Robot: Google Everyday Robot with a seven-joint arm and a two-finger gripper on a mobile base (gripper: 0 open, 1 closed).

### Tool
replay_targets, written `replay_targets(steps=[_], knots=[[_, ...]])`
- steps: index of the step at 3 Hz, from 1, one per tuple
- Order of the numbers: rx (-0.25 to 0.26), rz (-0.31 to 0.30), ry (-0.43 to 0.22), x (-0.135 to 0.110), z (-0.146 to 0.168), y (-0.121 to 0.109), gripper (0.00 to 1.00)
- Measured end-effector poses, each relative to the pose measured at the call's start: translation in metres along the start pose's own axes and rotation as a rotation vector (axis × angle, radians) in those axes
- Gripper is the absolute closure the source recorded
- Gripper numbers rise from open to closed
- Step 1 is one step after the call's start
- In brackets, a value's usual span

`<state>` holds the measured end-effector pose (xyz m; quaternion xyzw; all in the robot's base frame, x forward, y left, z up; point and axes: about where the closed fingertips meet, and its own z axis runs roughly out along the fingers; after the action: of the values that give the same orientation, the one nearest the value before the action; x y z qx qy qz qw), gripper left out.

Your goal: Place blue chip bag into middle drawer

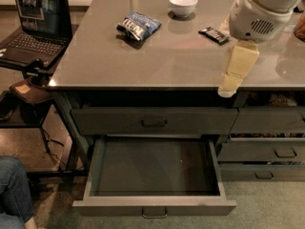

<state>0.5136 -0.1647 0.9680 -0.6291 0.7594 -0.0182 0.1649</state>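
Note:
The blue chip bag lies crumpled on the grey countertop, left of centre toward the back. The middle drawer is pulled out below the counter's front, and its dark floor is bare. Its small metal handle is on the front panel. My gripper hangs cream-coloured from the white arm at the right. It is over the counter's front edge, well to the right of the bag and above the drawer's right side. It holds nothing that I can see.
A white bowl and a slim black candy bar are on the counter to the left of the arm. The top drawer is shut. Narrower drawers are at the right. A laptop on a stand and a person's leg are at the left.

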Motion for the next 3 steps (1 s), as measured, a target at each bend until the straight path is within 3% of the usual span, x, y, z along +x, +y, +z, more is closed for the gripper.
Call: replay_targets(steps=[1,3], knots=[[-0.012,-0.058,-0.081,-0.025,0.005,-0.016,0.0],[-0.113,-0.246,-0.327,-0.157,0.034,-0.073,0.0]])
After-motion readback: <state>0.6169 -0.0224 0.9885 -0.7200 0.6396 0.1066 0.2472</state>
